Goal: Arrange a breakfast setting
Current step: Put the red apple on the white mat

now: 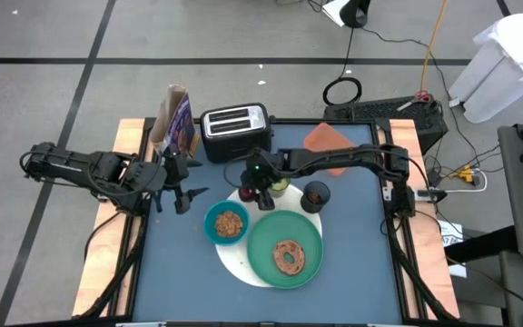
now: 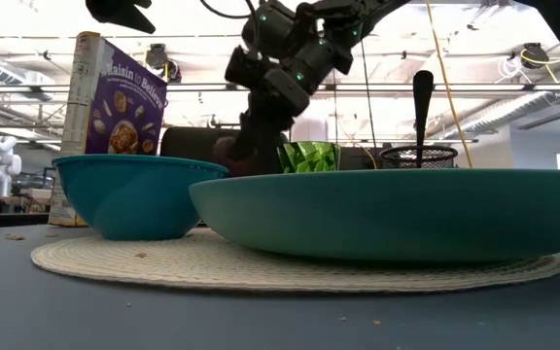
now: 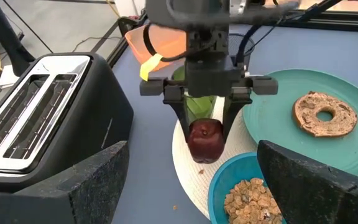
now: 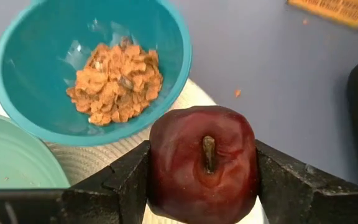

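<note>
My right gripper [image 3: 205, 134] is clamped on the dark-red fruit [image 4: 204, 163], an apple held stem toward the wrist camera with a finger pressed on either flank, and it hangs above the far edge of the white round disc [image 1: 231, 257]. From the overhead camera, the fruit [image 1: 264, 196] sits at about 11 o'clock from the large green plate [image 1: 263, 256] and about 1 o'clock from the blue bowl [image 1: 212, 219], which already holds cereal. The brown bagel [image 1: 290, 257] lies flat on the plate, the lime cup [image 1: 282, 185] stands just beyond my gripper, and the small black cup [image 1: 315, 195] with a utensil standing in it is at 3 o'clock from the fruit. What the next move turns on, as I judge it, is that the free patch of disc lies almost straight below the apple, in the gap between bowl and plate, so the drop is mostly downward with little sideways travel. The fruit is roundish, so its axis matters less than keeping it from rolling against the bowl. My left gripper [image 1: 186, 193] waits at 9 o'clock from the fruit with its fingers spread wide and empty, near the cereal box [image 1: 174, 118] and the silver toaster [image 1: 234, 130]; the right arm is clearly the nearer one.
</note>
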`<move>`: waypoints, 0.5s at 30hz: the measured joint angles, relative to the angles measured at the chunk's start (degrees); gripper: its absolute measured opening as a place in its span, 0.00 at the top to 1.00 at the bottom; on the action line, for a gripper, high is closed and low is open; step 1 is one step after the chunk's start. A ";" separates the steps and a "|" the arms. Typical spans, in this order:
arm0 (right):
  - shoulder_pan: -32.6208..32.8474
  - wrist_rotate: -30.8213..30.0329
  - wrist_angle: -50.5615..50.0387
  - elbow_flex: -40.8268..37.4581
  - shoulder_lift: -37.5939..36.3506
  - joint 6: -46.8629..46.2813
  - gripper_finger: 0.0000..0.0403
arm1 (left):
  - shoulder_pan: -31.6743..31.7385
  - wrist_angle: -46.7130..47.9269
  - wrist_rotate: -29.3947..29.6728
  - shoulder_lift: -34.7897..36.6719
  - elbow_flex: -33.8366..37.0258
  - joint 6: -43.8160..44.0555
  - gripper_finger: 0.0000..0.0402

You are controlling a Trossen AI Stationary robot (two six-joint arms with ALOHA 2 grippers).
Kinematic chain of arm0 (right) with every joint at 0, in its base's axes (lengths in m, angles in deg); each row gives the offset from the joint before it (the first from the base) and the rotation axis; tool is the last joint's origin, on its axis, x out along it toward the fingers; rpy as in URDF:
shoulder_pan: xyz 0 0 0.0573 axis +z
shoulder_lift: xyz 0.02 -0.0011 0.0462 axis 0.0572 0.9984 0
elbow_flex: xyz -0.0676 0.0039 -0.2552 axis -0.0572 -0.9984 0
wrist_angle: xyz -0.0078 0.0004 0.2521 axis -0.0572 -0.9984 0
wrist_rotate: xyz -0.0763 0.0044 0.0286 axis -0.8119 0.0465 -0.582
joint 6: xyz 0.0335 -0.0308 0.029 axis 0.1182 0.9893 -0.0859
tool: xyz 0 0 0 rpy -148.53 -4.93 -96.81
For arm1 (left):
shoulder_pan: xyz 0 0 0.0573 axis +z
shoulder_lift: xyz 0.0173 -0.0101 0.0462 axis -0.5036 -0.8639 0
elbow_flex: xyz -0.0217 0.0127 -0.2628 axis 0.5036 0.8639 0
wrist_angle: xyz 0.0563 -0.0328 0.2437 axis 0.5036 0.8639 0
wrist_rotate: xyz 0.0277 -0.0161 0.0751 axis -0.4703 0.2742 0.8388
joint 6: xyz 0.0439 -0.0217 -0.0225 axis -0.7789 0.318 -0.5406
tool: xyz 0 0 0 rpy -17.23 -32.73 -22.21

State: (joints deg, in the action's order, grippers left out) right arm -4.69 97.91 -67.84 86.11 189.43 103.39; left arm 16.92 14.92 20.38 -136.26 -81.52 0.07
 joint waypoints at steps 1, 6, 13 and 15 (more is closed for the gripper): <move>0.00 -0.03 -0.49 0.78 -0.02 0.57 0.42 | 0.00 0.00 0.00 0.00 0.00 0.00 0.11; 0.00 -0.25 -3.59 4.97 -0.02 2.57 0.42 | 0.00 0.00 0.00 -0.02 0.00 -0.02 0.11; -0.15 -0.30 -4.64 6.57 0.18 3.25 0.42 | -0.02 0.00 0.02 0.00 0.02 -0.39 0.11; -0.29 -0.31 -4.57 6.65 0.94 3.25 0.42 | -0.01 -0.01 0.02 -0.02 0.02 -0.37 0.11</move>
State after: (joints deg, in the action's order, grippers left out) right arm -4.98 97.60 -72.41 92.76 190.37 106.64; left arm 16.91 14.91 20.40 -136.28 -81.50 -0.30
